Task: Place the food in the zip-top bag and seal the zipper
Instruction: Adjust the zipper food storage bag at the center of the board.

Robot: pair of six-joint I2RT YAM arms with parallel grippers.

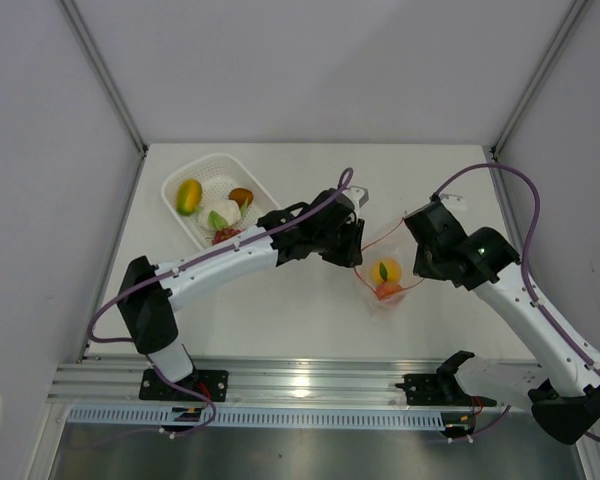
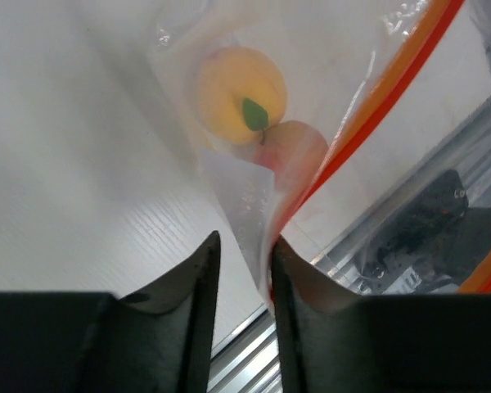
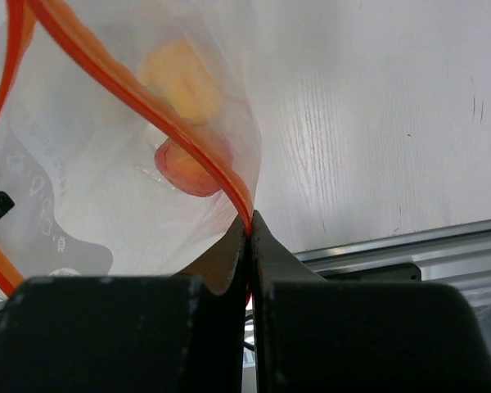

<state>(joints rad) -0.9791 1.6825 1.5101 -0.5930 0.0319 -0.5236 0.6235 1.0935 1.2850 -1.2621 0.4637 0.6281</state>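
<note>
The right gripper [image 3: 250, 229] clamps the zipper [image 3: 147, 110]; the left gripper [image 2: 245, 241] stands parted around the bag [image 2: 229, 192] edge (orange [image 2: 233, 90] and peach piece [image 2: 293, 151] inside); only the top view shows the mango [image 1: 188, 196] in the basket [image 1: 218, 157]

Clear crinkly plastic bag [image 2: 229, 192], matt wood-grain tbl [image 2: 82, 164].

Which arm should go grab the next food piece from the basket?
Probably left. The left gripper is open and the basket of food sits on its side. The right gripper is shut on the zipper of the zip-top bag.
</note>
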